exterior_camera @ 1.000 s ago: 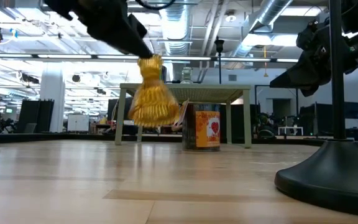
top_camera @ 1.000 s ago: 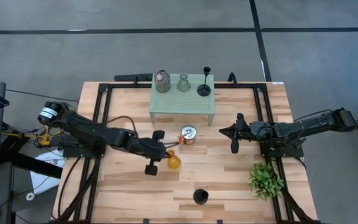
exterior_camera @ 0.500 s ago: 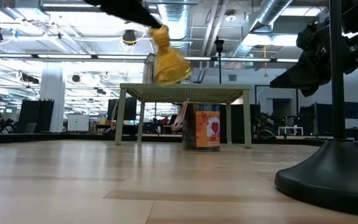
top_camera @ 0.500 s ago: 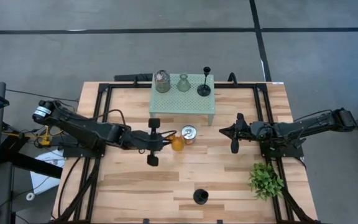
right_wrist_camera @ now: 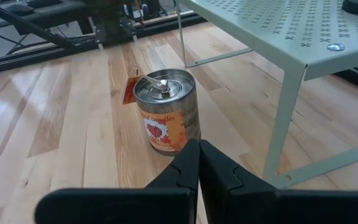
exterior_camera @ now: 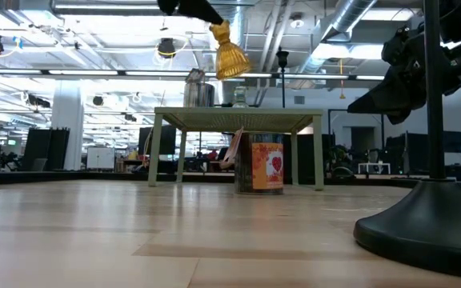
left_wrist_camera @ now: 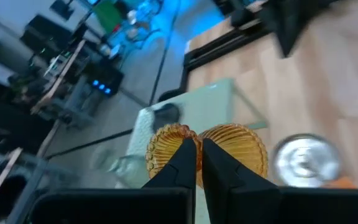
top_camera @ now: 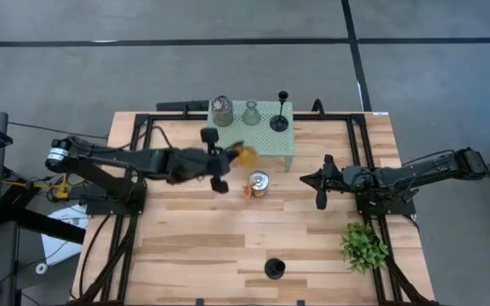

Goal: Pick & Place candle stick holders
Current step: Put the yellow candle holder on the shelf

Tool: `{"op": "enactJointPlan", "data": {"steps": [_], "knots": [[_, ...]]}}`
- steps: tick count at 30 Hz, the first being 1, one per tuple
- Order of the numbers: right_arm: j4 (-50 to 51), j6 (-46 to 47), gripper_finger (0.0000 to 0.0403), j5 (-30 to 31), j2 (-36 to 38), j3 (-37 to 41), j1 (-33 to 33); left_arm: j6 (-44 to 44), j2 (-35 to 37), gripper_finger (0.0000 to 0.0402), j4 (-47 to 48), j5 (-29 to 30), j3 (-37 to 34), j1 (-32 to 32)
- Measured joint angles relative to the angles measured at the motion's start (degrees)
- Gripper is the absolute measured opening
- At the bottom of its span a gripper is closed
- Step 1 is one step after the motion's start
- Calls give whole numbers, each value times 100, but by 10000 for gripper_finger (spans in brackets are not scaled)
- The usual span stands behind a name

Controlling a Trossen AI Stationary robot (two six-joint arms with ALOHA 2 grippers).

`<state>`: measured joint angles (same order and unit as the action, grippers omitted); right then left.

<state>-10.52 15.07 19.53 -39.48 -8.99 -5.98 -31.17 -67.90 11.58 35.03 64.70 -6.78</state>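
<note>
The left gripper (top_camera: 219,159) hangs in the air over the near edge of the pale green mesh stand (top_camera: 262,146), its fingers (left_wrist_camera: 185,163) pinched on the narrow waist of the amber glass holder (top_camera: 245,155); in the low view that ribbed amber piece (exterior_camera: 230,56) sits well above the stand top (exterior_camera: 238,114), tilted, touching nothing below. Just beyond the gripper, on the stand, are the silvery jar (top_camera: 221,110), the clear glass holder (top_camera: 252,113) and the black slim-stemmed stick (top_camera: 280,115) on its round base, in a row from the gripper's side outward. Below and just beside the held glass, on the wooden table (top_camera: 177,246), stands the orange-and-silver tin (top_camera: 258,184), upright, close to the stand's front leg. The right gripper (top_camera: 320,183) waits low over the table on the far side of the tin from the left one, its fingers (right_wrist_camera: 188,165) closed together with nothing between them, pointed at the tin (right_wrist_camera: 166,112). The tall black holder (top_camera: 274,269) stands alone toward the table's front edge, well apart from both grippers, and a leafy green plant (top_camera: 363,246) sits near the right arm.
</note>
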Motion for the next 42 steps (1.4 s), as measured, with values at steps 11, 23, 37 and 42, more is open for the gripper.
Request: {"op": "enactJointPlan", "data": {"steps": [11,23,37,42], "knots": [[7,-4,0,2,0,0,0,-42,-165,6,15,-1349,236,1324],[139,-4,0,6,0,-2,0,-464,-1142,6,617,-1754,1193,1802],[162,-48,0,7,0,-2,-2,-396,-1419,7,601,-2175,1258,2045],[168,-57,0,7,0,-2,-1,-323,-1419,13,599,-2177,1256,2041]]}}
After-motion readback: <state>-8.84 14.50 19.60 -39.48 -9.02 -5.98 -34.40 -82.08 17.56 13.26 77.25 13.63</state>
